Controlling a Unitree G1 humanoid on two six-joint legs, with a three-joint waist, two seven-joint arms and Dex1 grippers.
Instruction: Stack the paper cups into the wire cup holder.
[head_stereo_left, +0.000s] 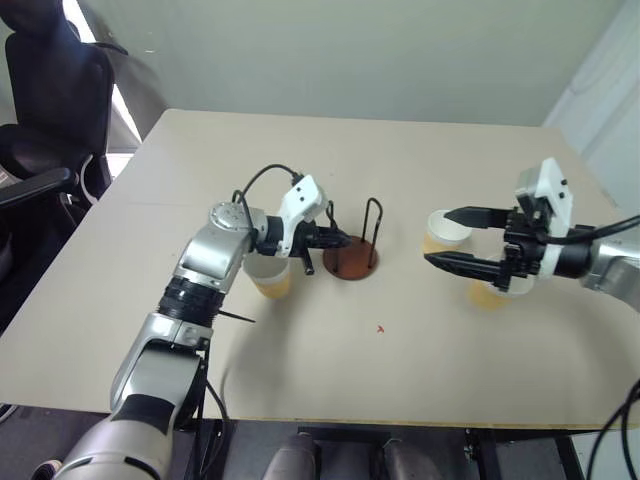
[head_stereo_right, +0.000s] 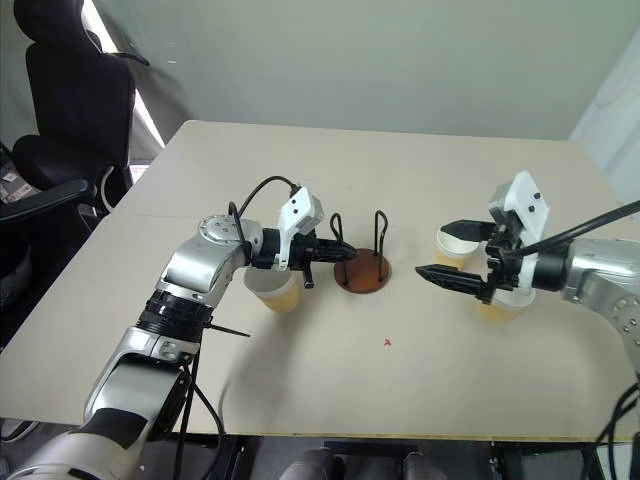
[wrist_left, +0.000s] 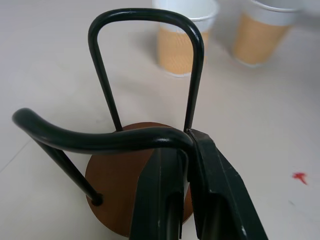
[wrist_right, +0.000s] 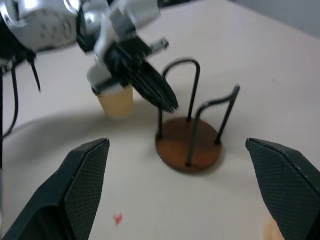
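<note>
The wire cup holder (head_stereo_left: 350, 262), a reddish-brown disc with two black wire loops, stands at the table's middle. My left gripper (head_stereo_left: 338, 240) is shut on the near loop (wrist_left: 125, 140), its fingers (wrist_left: 215, 170) pinched together at the loop's top corner. One paper cup (head_stereo_left: 270, 277) stands upright under my left wrist, beside the holder. Two more paper cups (head_stereo_left: 443, 232) (head_stereo_left: 490, 293) stand upright to the right. My right gripper (head_stereo_left: 438, 237) hovers open above those two, pointing toward the holder (wrist_right: 187, 145), nothing between its fingers.
A black office chair (head_stereo_left: 55, 110) stands off the table's far left corner. A small red mark (head_stereo_left: 380, 327) lies on the table in front of the holder. The table's near edge (head_stereo_left: 320, 418) runs close to my body.
</note>
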